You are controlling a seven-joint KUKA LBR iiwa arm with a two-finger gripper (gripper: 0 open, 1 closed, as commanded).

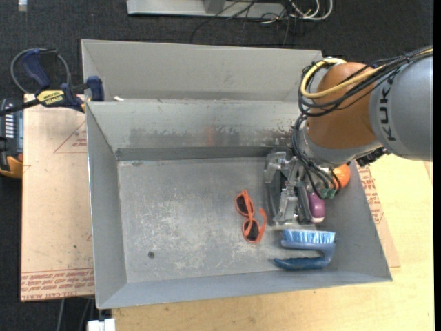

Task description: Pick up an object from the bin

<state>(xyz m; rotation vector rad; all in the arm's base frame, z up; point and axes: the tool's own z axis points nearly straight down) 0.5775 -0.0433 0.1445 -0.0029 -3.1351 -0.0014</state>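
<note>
Where bin [172, 205] is flat, sunglasses [251, 216] (orange) lie.

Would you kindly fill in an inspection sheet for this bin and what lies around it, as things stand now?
Surface: grey metal bin, floor scuffed and speckled.
Job's things: orange sunglasses lying flat, right of centre; blue brush near the front right wall; small purple-pink thing and small orange thing close by the gripper, kinds unclear.
Clutter: blue clamp and black device left of the bin.
Grippers: gripper down in the bin's right part, between the sunglasses and the purple-pink thing, next to the brush; a hold cannot be told.
Cables: yellow and black cables looped over the arm's orange cover; loose cables beyond the bin.
Surroundings: dark floor.
</note>
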